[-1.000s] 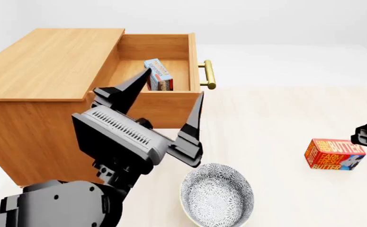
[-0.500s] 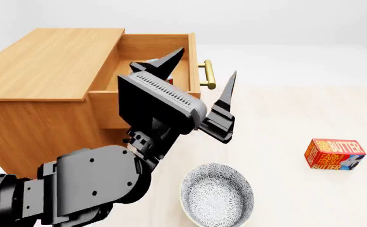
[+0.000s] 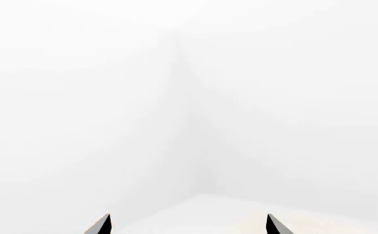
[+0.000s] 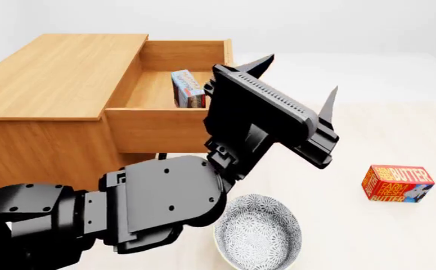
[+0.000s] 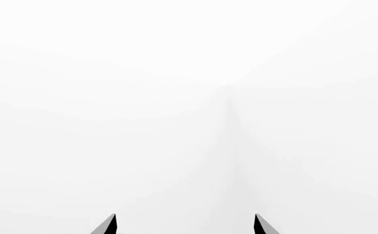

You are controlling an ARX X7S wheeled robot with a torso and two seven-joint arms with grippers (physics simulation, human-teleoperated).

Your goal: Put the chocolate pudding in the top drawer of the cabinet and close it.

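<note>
Blue-red pudding (image 4: 188, 89) lying inside open wooden drawer (image 4: 165, 121). Left gripper (image 4: 299, 76) hovering beside it, spread wide, holding nothing. Right gripper (image 5: 183, 225) likewise gaping empty.

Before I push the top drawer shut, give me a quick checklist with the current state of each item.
1. Chocolate pudding inside the top drawer: ok, leaning on edge.
2. Drawer open, not yet closed: ok.
3. Left gripper empty, fingers spread: ok.
4. Left gripper lined up with the drawer front: not ok, raised beyond it; the arm hides the handle.
5. Right gripper open, holding nothing: ok.
6. Bowl and butter box clear of the cabinet: ok.
</note>
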